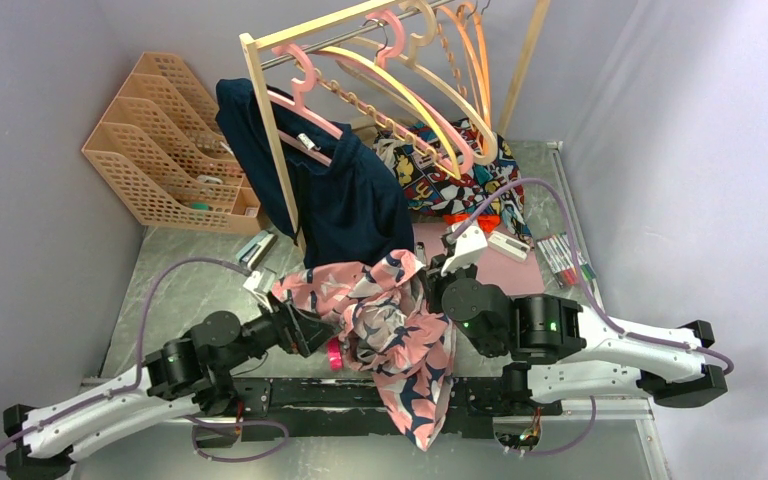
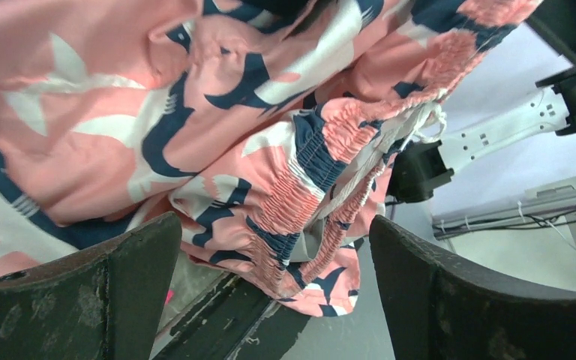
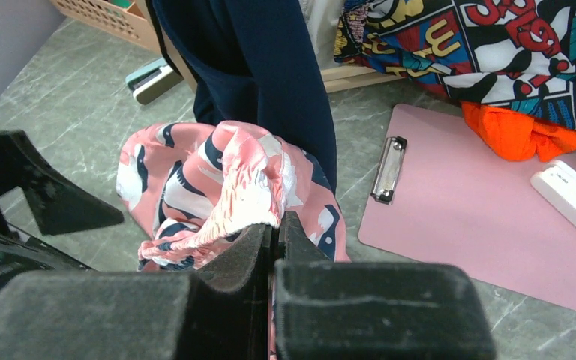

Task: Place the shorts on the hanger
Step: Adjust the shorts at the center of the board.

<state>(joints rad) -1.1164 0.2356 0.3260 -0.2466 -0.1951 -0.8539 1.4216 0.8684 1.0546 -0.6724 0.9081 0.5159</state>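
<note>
The shorts (image 1: 400, 330) hang bunched between the two arms at the near edge of the surface (image 1: 180, 270), just in front of the navy garment (image 1: 345, 200), with one leg trailing down past the edge. The right hand (image 3: 274, 229) has its fingers pressed together on a fold of the shorts' fabric, while the left hand (image 2: 274, 225) is spread wide with the elastic waistband and drawstring just in front of it. The hanger (image 1: 397, 92) hangs on the rack (image 1: 260, 70) behind, well apart from the shorts.
</note>
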